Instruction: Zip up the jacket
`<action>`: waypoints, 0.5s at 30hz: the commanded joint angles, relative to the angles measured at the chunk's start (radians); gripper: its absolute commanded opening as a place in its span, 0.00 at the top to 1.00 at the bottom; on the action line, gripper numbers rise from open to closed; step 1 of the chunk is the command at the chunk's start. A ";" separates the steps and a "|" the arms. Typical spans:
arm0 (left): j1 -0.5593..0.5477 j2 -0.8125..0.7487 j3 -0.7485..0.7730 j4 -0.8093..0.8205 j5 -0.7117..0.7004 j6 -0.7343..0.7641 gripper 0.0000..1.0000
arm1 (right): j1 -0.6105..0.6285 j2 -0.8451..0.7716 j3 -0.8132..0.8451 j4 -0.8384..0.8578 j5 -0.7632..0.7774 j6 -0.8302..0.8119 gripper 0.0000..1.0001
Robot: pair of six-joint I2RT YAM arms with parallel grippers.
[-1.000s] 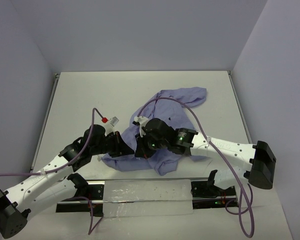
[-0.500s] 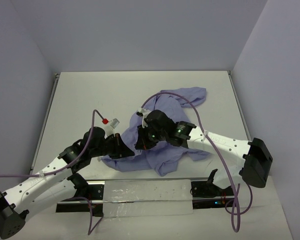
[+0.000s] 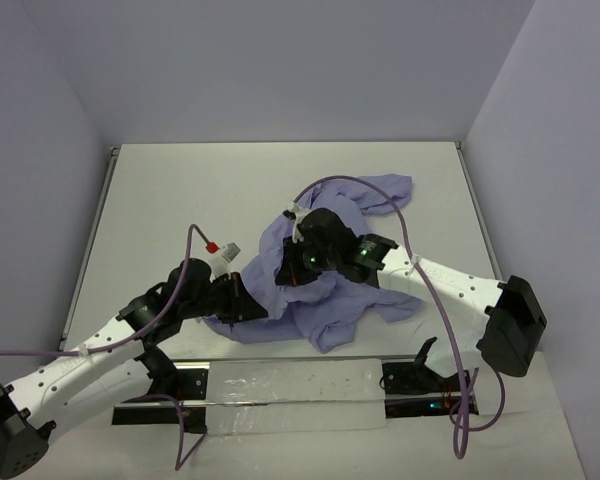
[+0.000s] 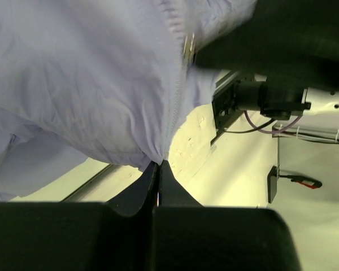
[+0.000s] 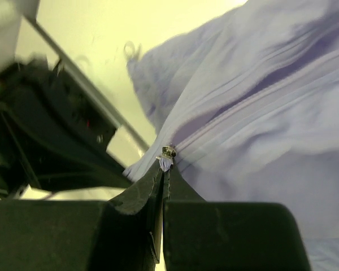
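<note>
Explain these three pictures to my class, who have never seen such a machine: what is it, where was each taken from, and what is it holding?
The two white jointed machines are robot arms, bolted at the near edge of a table. The top picture looks down on both: the left arm and the right arm. The other two come from a camera on each wrist; the dark shapes at the bottom are that arm's own jaws. A lavender jacket lies crumpled on the table. The left jaws are shut on its bottom edge, at the foot of the zipper. The right jaws are shut on the zipper pull.
</note>
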 commanded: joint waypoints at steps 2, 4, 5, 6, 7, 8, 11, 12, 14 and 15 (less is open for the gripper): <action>-0.016 -0.064 -0.032 -0.078 0.051 -0.003 1.00 | -0.153 0.024 0.107 0.069 0.027 -0.037 1.00; -0.019 -0.091 -0.040 -0.094 0.046 -0.017 1.00 | -0.226 0.072 0.131 0.076 0.012 -0.049 1.00; -0.018 -0.099 -0.041 -0.099 0.041 -0.025 1.00 | -0.266 0.100 0.146 0.076 0.005 -0.053 1.00; -0.018 -0.107 -0.041 -0.104 0.036 -0.033 1.00 | -0.303 0.128 0.167 0.075 -0.001 -0.057 1.00; -0.019 -0.118 -0.039 -0.111 0.032 -0.039 1.00 | -0.331 0.150 0.185 0.074 -0.003 -0.061 1.00; -0.018 -0.124 -0.032 -0.118 0.024 -0.047 1.00 | -0.358 0.175 0.195 0.075 -0.005 -0.064 1.00; -0.018 -0.141 -0.003 -0.137 -0.009 -0.062 1.00 | -0.469 0.280 0.285 0.061 -0.021 -0.071 1.00; -0.017 -0.137 0.008 -0.151 -0.020 -0.063 1.00 | -0.530 0.303 0.333 0.055 -0.020 -0.071 1.00; -0.019 -0.121 0.031 -0.178 -0.034 -0.055 1.00 | -0.563 0.351 0.379 0.047 -0.023 -0.072 1.00; -0.019 -0.111 0.046 -0.210 -0.044 -0.049 1.00 | -0.627 0.398 0.408 0.035 -0.026 -0.068 1.00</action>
